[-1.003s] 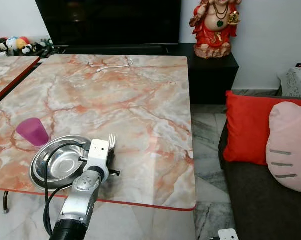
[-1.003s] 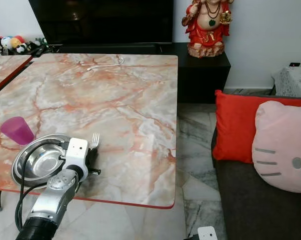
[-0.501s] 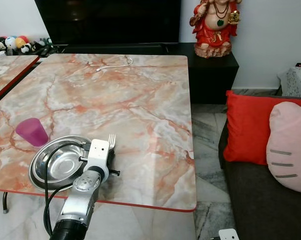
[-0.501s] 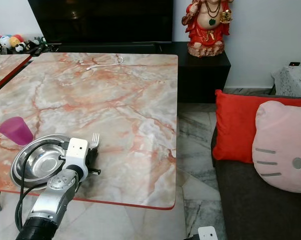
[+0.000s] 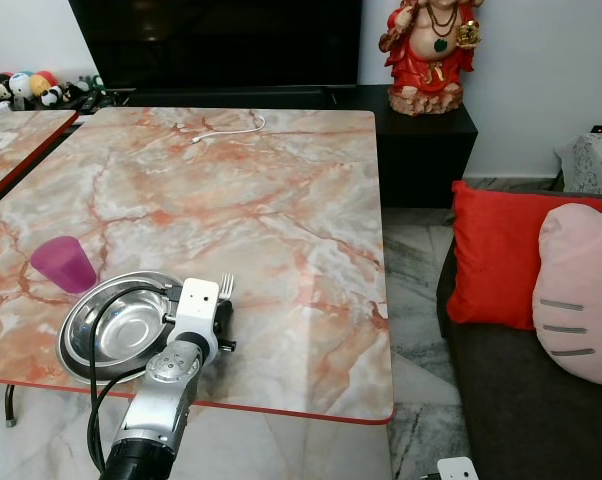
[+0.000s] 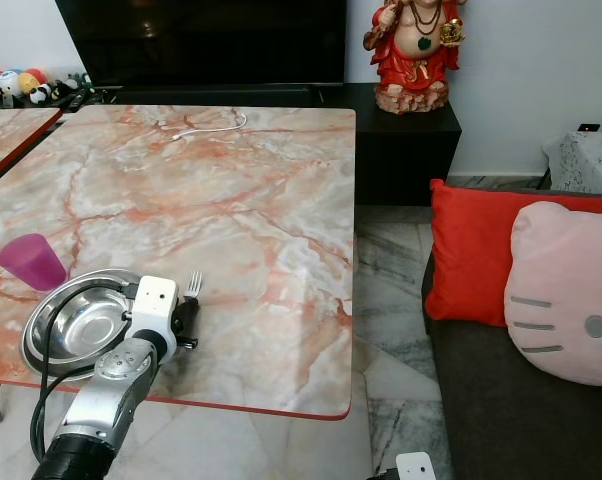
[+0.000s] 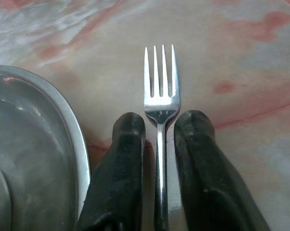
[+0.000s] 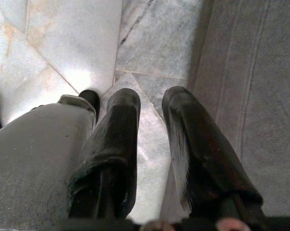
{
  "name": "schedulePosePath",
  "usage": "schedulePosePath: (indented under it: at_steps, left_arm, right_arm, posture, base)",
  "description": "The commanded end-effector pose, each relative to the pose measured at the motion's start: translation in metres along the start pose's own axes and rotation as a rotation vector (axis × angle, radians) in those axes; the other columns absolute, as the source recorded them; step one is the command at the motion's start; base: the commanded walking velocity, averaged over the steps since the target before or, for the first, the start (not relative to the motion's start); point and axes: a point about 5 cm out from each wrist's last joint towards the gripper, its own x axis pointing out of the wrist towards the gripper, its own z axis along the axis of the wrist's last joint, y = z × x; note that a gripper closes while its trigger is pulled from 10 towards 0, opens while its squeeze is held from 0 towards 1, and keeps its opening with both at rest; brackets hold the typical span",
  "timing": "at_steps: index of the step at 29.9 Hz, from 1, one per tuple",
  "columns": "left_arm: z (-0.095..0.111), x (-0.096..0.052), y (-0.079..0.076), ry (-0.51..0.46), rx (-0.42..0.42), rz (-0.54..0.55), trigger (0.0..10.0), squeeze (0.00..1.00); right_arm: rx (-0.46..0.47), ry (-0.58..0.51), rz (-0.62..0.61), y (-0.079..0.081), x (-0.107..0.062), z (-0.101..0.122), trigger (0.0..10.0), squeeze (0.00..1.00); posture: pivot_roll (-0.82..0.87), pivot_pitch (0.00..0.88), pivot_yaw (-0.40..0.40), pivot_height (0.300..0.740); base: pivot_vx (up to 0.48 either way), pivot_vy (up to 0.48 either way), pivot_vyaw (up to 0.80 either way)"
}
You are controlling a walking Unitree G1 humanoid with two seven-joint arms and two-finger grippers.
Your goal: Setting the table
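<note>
The fork [image 7: 160,103] is laid flat on the marble counter [image 5: 261,200], just beside the steel bowl [image 5: 111,335], with its handle loose between the parted jaws of the left gripper [image 7: 160,125]. The right gripper [image 8: 150,103] is hung over the floor, jaws slightly parted and holding nothing.

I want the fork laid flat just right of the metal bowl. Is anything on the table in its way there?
Nothing visible is. The fork lies loose between the left gripper's parted jaws just right of the metal bowl, tines pointing away. The marble table beneath and ahead of it is bare; the purple cup stands on the bowl's far left.
</note>
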Motion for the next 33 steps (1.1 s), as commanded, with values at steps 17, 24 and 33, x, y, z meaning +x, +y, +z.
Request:
schedulePosePath:
  at_steps: [17,24,33]
  left_arm:
    - [0.024,0.000,0.000,-0.123,0.043,0.020,10.0,0.00]
    - [0.045,-0.005,-0.003,-0.279,0.033,0.015,10.0,0.00]
    - [0.063,-0.021,0.006,-0.470,0.058,0.091,10.0,0.00]
  right_arm:
    - [-0.003,-0.005,0.006,0.002,0.000,0.001,10.0,0.00]
    - [-0.004,-0.005,0.006,0.002,0.000,0.001,10.0,0.00]
    - [-0.002,-0.004,0.006,0.002,0.000,0.001,10.0,0.00]
  posture:
    - [-0.05,0.034,0.041,0.740]
    - [-0.05,0.035,0.040,0.740]
    - [-0.05,0.037,0.042,0.740]
  base:
    - [0.000,0.000,0.00]
    - [0.000,0.000,0.00]
    - [0.000,0.000,0.00]
